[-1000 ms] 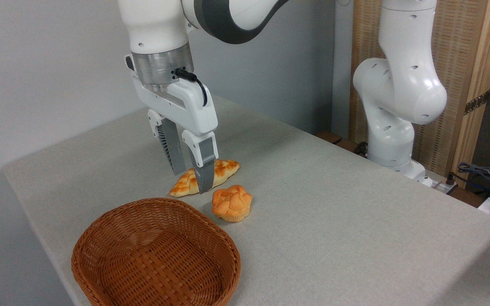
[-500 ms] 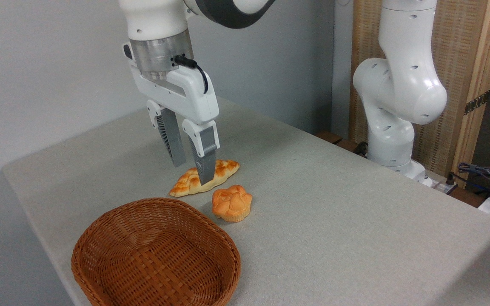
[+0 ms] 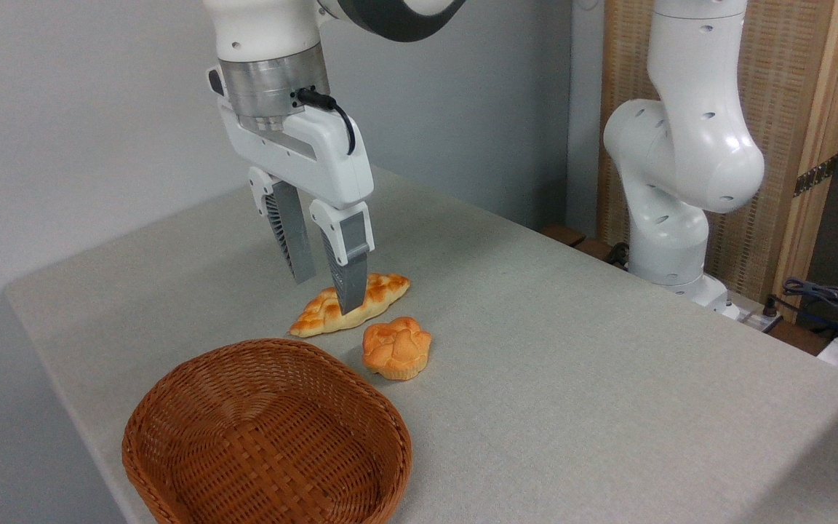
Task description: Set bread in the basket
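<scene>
Reddish-brown wicker sits nearest: the basket [image 3: 266,437] is empty, at the table's [image 3: 572,378] front left edge. Just beyond its far rim, apart from it, the bread [image 3: 396,347] rests upright on the cloth, untouched. Behind that lies a braided loaf [image 3: 382,291], and above the loaf hangs the gripper [image 3: 326,292], fingers spread with nothing between them, though how high the tips clear the loaf is hard to judge from this angle. The sound move is probably to shift forward and right, centre over the bun, then descend straight.
</scene>
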